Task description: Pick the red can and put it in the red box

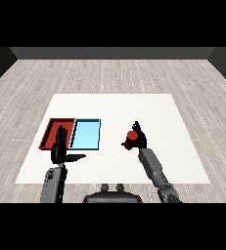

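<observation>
Right hand (137,138) has its fingers still open at the can (131,135); next, close them round it, left hand (61,149) fingers apart.

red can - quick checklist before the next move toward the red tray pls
1. Red can held by the right robot hand, fingers curled round it: not ok, they are still open.
2. Can off the white table: cannot tell from this view.
3. Red tray in view, at the left beside the light blue tray: ok.
4. Way into the red tray free: not ok, the left robot hand is open over its near edge.
5. Can is over the red tray: not ok, it is right of both trays.
</observation>
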Controlling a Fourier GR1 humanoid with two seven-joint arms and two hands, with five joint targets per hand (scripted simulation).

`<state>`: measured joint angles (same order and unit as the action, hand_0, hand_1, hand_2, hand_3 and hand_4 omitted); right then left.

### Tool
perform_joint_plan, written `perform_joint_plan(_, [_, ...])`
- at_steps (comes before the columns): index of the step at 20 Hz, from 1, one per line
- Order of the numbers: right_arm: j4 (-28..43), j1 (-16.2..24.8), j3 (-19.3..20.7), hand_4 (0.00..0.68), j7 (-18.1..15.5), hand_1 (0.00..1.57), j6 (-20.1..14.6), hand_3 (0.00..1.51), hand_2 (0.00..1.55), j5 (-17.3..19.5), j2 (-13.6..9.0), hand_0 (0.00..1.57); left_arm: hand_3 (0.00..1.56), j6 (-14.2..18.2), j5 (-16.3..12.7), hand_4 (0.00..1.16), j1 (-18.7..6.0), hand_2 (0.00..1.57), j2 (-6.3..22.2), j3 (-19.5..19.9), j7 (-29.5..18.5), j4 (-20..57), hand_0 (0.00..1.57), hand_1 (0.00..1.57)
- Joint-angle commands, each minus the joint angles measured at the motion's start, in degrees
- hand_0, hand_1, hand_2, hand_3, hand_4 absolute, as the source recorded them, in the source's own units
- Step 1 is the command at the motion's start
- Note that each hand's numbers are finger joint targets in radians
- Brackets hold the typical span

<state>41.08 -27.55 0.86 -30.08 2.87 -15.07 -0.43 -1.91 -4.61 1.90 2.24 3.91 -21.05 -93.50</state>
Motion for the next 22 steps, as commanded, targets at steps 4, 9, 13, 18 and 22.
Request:
perform_joint_plan(4, [-8.55, -3.64, -3.45, 0.579, -4.51, 1.47, -7.95, 1.43, 1.47, -1.69, 0.41, 1.47, 0.0, -0.81, -1.03, 0.0, -3.63, 0.0, 1.79, 1.85, 1.26, 2.0, 0.0, 0.0])
perform_joint_plan(9, [1.54, -0.17, -1.4, 0.667, 2.08, 1.5, -9.18, 1.44, 1.46, 3.43, 0.4, 1.5, 0.0, -0.91, -0.03, 0.0, 2.13, 0.0, 0.53, 0.12, -0.89, -1.27, 0.0, 0.0])
perform_joint_plan(13, [7.98, -0.79, -2.27, 0.656, 7.62, 1.46, -11.17, 1.43, 1.45, 4.86, -0.56, 1.46, 0.0, 2.06, 2.47, 0.0, -2.57, 0.0, -0.67, -1.01, 0.77, 1.11, 0.0, 0.0])
perform_joint_plan(18, [7.81, 1.48, -4.7, 0.652, 2.63, 1.47, -12.91, 1.42, 1.46, 7.42, 0.38, 1.47, 0.0, -0.42, 0.25, 0.0, -3.24, 0.0, 0.95, 0.2, 1.81, 1.56, 0.0, 0.0])
perform_joint_plan(22, [10.65, -0.1, -5.65, 0.653, 3.19, 1.44, -13.2, 1.41, 1.44, 5.23, 0.38, 1.44, 0.0, 0.19, 0.91, 0.0, -3.19, 0.0, -0.29, -1.13, 1.93, 1.36, 0.0, 0.0])
